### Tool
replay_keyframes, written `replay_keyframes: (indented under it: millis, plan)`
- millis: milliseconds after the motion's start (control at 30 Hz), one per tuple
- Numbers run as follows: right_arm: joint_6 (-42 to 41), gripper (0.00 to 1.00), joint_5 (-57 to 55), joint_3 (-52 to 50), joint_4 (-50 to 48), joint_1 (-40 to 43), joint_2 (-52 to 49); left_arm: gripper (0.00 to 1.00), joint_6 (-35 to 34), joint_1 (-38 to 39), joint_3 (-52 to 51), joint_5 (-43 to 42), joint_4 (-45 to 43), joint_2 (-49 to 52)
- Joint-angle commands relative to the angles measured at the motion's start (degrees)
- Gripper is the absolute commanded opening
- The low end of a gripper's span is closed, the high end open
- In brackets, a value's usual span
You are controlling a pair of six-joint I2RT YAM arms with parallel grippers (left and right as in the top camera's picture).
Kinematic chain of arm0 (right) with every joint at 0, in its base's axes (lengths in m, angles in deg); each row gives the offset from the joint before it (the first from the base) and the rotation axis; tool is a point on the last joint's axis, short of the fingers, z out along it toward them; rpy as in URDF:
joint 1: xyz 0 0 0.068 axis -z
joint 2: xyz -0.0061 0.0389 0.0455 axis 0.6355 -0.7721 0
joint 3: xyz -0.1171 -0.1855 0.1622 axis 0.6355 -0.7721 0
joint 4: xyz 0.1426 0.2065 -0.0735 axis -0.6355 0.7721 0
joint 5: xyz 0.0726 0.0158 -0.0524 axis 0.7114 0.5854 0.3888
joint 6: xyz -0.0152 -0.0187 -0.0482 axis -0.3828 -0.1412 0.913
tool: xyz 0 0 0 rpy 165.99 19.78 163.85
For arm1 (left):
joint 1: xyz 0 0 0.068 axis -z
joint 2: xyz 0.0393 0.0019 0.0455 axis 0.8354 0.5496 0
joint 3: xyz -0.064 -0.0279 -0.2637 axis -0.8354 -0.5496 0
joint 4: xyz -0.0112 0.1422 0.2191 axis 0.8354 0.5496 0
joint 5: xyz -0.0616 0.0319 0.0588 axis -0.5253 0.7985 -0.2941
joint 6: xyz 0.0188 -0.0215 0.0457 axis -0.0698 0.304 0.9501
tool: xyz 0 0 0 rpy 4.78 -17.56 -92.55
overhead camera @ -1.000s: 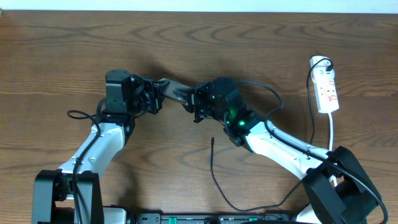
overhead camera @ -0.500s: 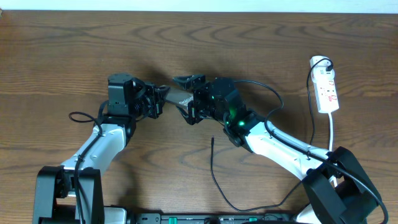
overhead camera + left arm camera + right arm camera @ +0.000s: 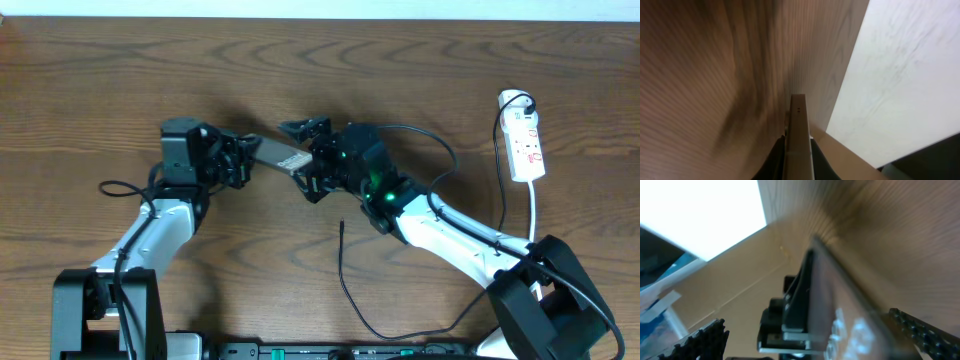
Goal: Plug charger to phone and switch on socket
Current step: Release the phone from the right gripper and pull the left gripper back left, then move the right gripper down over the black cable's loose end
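Your left claw [image 3: 243,158] pinches the phone [image 3: 278,152] on edge by one end; your right claw [image 3: 306,158] gapes empty at the phone's other end. It's rigid, glossy, slippery: grip its edges. Take the limp charger [image 3: 341,262], lying near the phone, behind its tip

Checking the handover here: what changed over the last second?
The right pincer opened, letting go of the slim glossy brownish-grey phone; the left pincer, still shut on it, drew it slightly left. The thin black charger cable and white oblong power strip stayed put.
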Motion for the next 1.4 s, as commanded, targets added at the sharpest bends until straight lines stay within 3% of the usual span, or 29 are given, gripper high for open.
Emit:
replay_keyframes:
  millis: [0,167,300,433,567,767,1000,1100,1233,1367]
  plan:
    - [5.4,0.99,-0.2,0.6,1.7,1.7,0.4,0.07,3.7,-2.6,0.5,-2.7,-0.5,-0.2]
    - [13.1,0.99,0.0,0.6,5.1,3.7,0.4,0.08,12.0,-7.3,0.5,-6.8,-0.8,-0.2]
    - [18.9,0.99,-0.1,0.6,7.2,5.1,0.4,0.07,18.7,-10.8,0.5,-14.7,-1.7,-0.2]
    - [27.1,0.99,-0.1,0.6,7.6,6.7,0.4,0.08,23.7,-13.7,0.5,-28.1,-10.0,-0.2]
    - [34.5,0.99,0.0,0.6,7.5,7.8,0.4,0.07,24.2,-15.8,0.5,-39.1,-20.5,-0.2]
    - [48.2,0.99,2.2,0.6,7.0,8.7,0.4,0.07,30.6,-17.7,0.5,-51.3,-26.3,-0.2]
    - [62.4,0.99,8.6,1.5,7.8,10.8,0.4,0.07,40.3,-17.7,0.5,-55.9,-26.4,-0.2]
    - [67.7,0.99,9.4,4.0,14.0,12.0,0.4,0.08,44.7,-17.7,0.5,-55.9,-26.4,-0.2]
    - [78.8,0.99,8.7,11.3,30.5,13.1,0.4,0.08,49.9,-17.7,0.5,-55.9,-26.4,-0.2]
    - [84.3,0.99,4.0,19.6,46.6,13.2,0.4,0.07,53.8,-17.7,0.5,-55.9,-26.4,-0.2]
